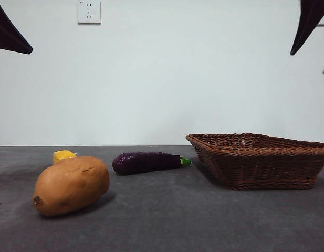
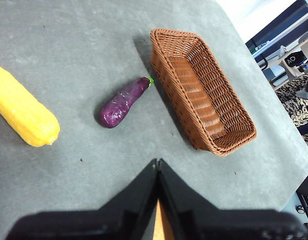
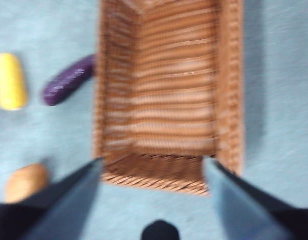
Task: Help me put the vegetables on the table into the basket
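Observation:
On the dark grey table (image 1: 167, 220), a large tan potato (image 1: 71, 185) lies at the near left. A yellow piece (image 1: 63, 155) peeks out behind it. The purple eggplant (image 1: 146, 162) lies mid-table with its green stem toward the brown wicker basket (image 1: 261, 160), which has nothing inside. In the left wrist view my left gripper (image 2: 157, 167) hangs shut and holds nothing, high above the eggplant (image 2: 123, 102), the yellow vegetable (image 2: 24, 112) and the basket (image 2: 201, 90). My right gripper (image 3: 153, 164) is open above the basket (image 3: 166, 100), in a blurred picture.
Black arm tips show only at the front view's top corners (image 1: 9, 31) (image 1: 309, 21). A white wall with a socket (image 1: 89, 11) stands behind the table. In the left wrist view, the table's edge (image 2: 273, 95) runs past the basket, with furniture beyond it.

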Robot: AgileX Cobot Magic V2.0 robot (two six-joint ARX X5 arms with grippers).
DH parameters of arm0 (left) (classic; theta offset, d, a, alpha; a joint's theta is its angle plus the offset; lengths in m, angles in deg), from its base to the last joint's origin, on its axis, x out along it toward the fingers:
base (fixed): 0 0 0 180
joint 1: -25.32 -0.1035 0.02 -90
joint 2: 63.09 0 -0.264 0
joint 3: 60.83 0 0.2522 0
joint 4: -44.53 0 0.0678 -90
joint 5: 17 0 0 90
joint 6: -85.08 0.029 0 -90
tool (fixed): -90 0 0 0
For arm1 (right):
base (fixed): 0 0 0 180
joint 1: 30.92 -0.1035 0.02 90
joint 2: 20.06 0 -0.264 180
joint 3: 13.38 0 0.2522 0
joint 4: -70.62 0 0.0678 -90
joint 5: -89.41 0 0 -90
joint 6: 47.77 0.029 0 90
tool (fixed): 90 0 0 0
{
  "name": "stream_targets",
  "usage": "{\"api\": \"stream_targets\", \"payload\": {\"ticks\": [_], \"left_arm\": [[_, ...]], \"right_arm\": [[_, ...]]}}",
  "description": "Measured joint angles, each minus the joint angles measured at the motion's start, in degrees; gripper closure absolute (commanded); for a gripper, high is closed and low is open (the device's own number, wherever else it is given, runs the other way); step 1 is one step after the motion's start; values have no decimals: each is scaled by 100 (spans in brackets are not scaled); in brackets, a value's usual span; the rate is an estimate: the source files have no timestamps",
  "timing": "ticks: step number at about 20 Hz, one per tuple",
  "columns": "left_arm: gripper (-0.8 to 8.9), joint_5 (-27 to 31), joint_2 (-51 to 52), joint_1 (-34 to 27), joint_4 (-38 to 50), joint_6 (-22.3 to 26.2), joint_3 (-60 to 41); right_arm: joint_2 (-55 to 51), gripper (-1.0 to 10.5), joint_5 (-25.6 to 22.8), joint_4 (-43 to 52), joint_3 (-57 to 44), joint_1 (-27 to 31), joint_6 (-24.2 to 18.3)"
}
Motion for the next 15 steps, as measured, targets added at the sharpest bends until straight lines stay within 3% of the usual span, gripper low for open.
{"api": "stream_targets", "payload": {"ticks": [5, 15], "left_arm": [[817, 0, -7, 0, -341, 160, 0], [817, 28, -240, 0, -424, 372, 0]], "right_arm": [[1045, 343, -522, -186, 640, -2, -282], [3080, 351, -946, 52, 1829, -109, -625]]}}
